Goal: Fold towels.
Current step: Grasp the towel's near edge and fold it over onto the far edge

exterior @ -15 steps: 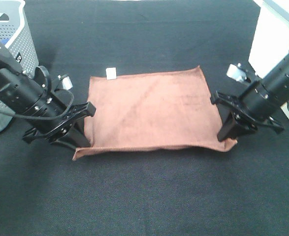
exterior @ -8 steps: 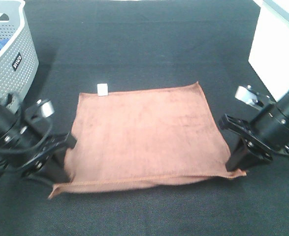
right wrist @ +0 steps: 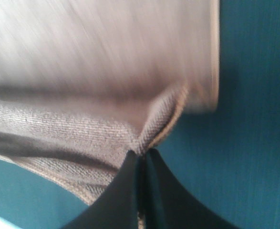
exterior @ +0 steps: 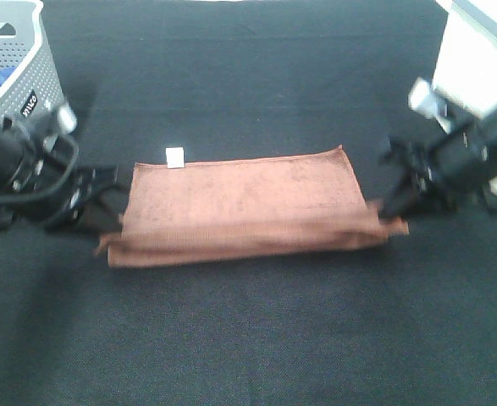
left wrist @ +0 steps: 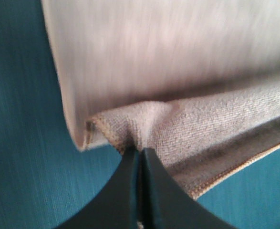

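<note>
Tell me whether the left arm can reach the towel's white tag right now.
Probably not yet. The white tag lies close, with nothing between, but the left end effector is shut on a corner of the towel and must let go first.

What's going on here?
Two arms are folding the brown towel on the dark table. The left gripper and right gripper are each shut on a near corner, holding that edge raised over the cloth, short of the far edge with the white tag. The fold is not yet laid down.
</note>
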### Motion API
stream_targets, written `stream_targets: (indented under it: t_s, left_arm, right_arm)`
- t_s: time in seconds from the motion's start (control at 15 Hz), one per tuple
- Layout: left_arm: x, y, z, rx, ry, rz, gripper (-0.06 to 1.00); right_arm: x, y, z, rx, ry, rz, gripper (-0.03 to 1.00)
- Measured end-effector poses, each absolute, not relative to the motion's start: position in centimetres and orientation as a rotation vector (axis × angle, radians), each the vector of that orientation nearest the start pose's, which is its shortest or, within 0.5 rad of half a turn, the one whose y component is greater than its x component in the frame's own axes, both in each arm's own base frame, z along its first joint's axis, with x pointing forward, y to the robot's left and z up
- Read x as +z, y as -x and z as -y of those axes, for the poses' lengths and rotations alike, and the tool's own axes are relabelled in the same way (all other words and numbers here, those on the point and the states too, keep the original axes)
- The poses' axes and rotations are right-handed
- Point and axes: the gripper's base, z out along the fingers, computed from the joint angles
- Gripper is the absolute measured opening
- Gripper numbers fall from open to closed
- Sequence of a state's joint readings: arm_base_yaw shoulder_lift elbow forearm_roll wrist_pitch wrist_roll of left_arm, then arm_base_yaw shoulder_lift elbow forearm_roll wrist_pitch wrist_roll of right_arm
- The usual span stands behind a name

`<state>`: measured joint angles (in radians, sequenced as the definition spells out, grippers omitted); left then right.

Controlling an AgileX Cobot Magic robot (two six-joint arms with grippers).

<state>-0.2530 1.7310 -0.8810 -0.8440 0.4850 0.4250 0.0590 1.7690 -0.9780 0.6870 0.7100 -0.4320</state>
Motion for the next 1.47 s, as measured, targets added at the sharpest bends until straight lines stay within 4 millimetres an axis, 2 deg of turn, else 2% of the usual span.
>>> stream_targets:
  t_s: [0.2,0.27,0.33,0.4,0.53,0.67,0.8,0.93,1.0,1.07,1.2,1.27,1.33,1.4,1.47]
  left_arm:
    - [18.5,-32.7,11.1,-0.602,0.023,-2.563,0.00]
    - [18.9,-34.2,11.3,-0.577,0.005,-2.514,0.00]
    - [18.7,-35.5,11.5,-0.558,-0.012,-2.500,0.00]
    - [18.7,-35.5,11.5,-0.558,-0.012,-2.500,0.00]
    - [17.2,-37.6,11.9,-0.519,-0.063,-2.516,0.00]
    - [15.3,-39.1,12.3,-0.492,-0.095,-2.542,0.00]
    - [14.1,-40.9,12.5,-0.467,-0.094,-2.527,0.00]
    - [13.8,-41.9,12.7,-0.456,-0.088,-2.507,0.01]
    - [13.6,-42.0,12.7,-0.455,-0.087,-2.507,0.03]
    - [13.4,-42.0,12.7,-0.454,-0.087,-2.511,0.08]
    - [13.3,-41.9,12.7,-0.461,-0.091,-2.521,0.30]
    - [13.3,-41.9,12.8,-0.468,-0.096,-2.529,0.55]
    - [13.3,-41.8,12.8,-0.472,-0.097,-2.534,0.67]
    - [13.2,-41.8,12.8,-0.477,-0.097,-2.541,0.72]
    - [13.2,-41.8,12.8,-0.477,-0.097,-2.541,0.72]
  right_arm:
    - [18.1,-36.3,-5.9,0.635,0.023,-2.739,0.00]
    - [17.7,-38.4,-6.0,0.635,0.035,-2.724,0.00]
    - [17.4,-39.6,-6.1,0.636,0.043,-2.719,0.00]
    - [17.4,-39.6,-6.1,0.636,0.043,-2.719,0.00]
    - [16.2,-42.1,-6.2,0.629,0.053,-2.711,0.00]
    - [14.5,-43.7,-6.3,0.612,0.068,-2.724,0.00]
    - [12.1,-45.3,-6.3,0.601,0.055,-2.735,0.00]
    - [10.9,-45.9,-6.2,0.592,0.045,-2.736,0.02]
    - [10.6,-46.0,-6.2,0.589,0.041,-2.739,0.08]
    - [10.7,-46.1,-6.2,0.586,0.040,-2.733,0.19]
    - [10.6,-45.9,-6.3,0.601,0.048,-2.751,0.45]
    - [10.6,-45.7,-6.3,0.613,0.046,-2.772,0.59]
    - [10.7,-45.4,-6.3,0.613,0.040,-2.802,0.64]
    - [11.0,-45.2,-6.2,0.595,0.029,-2.831,0.66]
    - [11.0,-45.2,-6.2,0.595,0.029,-2.831,0.66]
